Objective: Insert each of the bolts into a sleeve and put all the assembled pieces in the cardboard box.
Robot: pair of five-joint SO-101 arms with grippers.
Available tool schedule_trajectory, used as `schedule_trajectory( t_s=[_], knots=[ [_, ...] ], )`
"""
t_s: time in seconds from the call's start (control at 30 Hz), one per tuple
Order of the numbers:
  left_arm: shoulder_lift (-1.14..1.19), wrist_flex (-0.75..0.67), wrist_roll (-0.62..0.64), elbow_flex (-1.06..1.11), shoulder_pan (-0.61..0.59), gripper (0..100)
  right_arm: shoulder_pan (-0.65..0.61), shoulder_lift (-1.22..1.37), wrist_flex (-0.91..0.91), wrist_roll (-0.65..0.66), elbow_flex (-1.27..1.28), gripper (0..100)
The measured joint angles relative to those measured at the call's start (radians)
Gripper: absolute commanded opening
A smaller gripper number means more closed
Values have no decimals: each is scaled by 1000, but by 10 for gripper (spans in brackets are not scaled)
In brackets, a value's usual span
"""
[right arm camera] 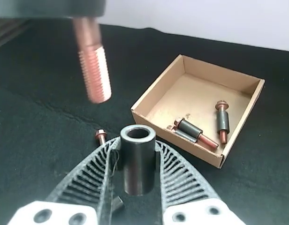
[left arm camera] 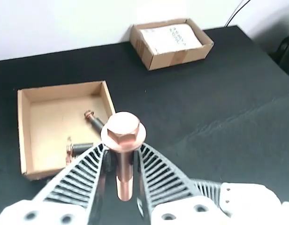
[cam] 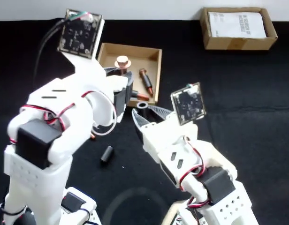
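two arms over a black table (cam: 238,122), seen from the room. the left gripper (left arm camera: 122,154) is clamped narrowly on a copper bolt (left arm camera: 122,136), which stands upright between the ribbed fingers (left arm camera: 83,173), hexagonal flanged head up and threaded end down. in the high view this gripper (cam: 122,75) sits at the near edge of the open cardboard box (cam: 156,70), and the bolt's head (cam: 122,62) shows against the box floor. the right gripper (right arm camera: 137,154) is closed on a black sleeve (right arm camera: 138,159), held upright with its open bore facing up. in the high view the sleeve (cam: 142,106) is just in front of the box's near wall, in the right gripper (cam: 145,112). the bolt's threaded tip (right arm camera: 94,70) hangs higher than the sleeve's mouth and off to one side of it, apart from it and not inserted. inside the box (right arm camera: 191,98) lie three assembled pieces, each a bolt through a sleeve: two side by side against the near wall, the other (right arm camera: 223,119) close by the side wall; all rest flat on the floor. a loose small bolt (right arm camera: 102,137) lies on the table near the held sleeve, outside the box. a loose black sleeve (cam: 107,153) lies on its side on the table between the two arm bases. a second cardboard box (cam: 229,43) holding a printed sheet (cam: 237,24) stands at the far right corner, well apart from the arms.
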Motion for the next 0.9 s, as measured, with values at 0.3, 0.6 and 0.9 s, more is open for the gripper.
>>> schedule_trajectory(
  t_s=[0.3, 0.6, 0.9],
  knots=[
    [-161, -259, -2, 324, 86, 9, 0, -14, -38, 0, 14, 8],
    [-189, -282, -2, 338, 120, 9, 0, -14, -71, 0, 17, 8],
    [-189, -281, -2, 338, 123, 9, 0, -14, -126, 28, 71, 8]
  ],
)
